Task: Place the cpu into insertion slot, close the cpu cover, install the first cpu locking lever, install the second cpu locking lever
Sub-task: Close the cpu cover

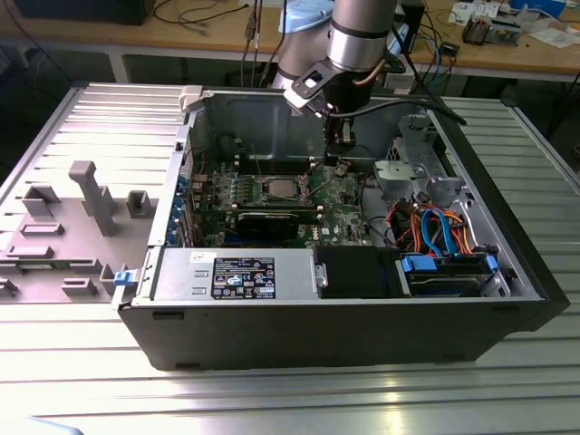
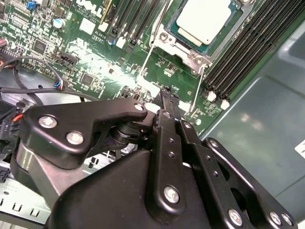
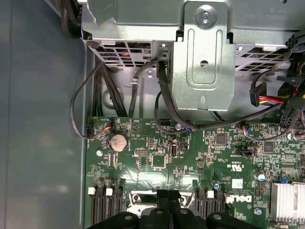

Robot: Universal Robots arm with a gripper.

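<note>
The cpu (image 2: 206, 19) shows its plain silver top inside the insertion slot (image 2: 189, 50), with the metal frame of the cpu cover (image 2: 164, 36) around it; whether the cover is pressed flat I cannot tell. Two thin wire locking levers (image 2: 147, 59) (image 2: 197, 93) run from the socket toward my gripper (image 2: 167, 95). Its black fingers are shut with nothing between them, and the tip lies between the lever ends. In the exterior view the gripper (image 1: 342, 156) hangs just to the exterior view's right of the cpu (image 1: 279, 188). The fingertips (image 3: 162, 194) sit at the socket's edge.
Black memory slots (image 2: 238, 43) flank the socket. A long graphics card (image 1: 272, 222) lies in front of it, then the power supply (image 1: 236, 272). A metal drive cage (image 3: 202, 57) and cable bundles (image 1: 435, 227) crowd the exterior view's right. A grey fixture (image 1: 91, 195) stands outside the case.
</note>
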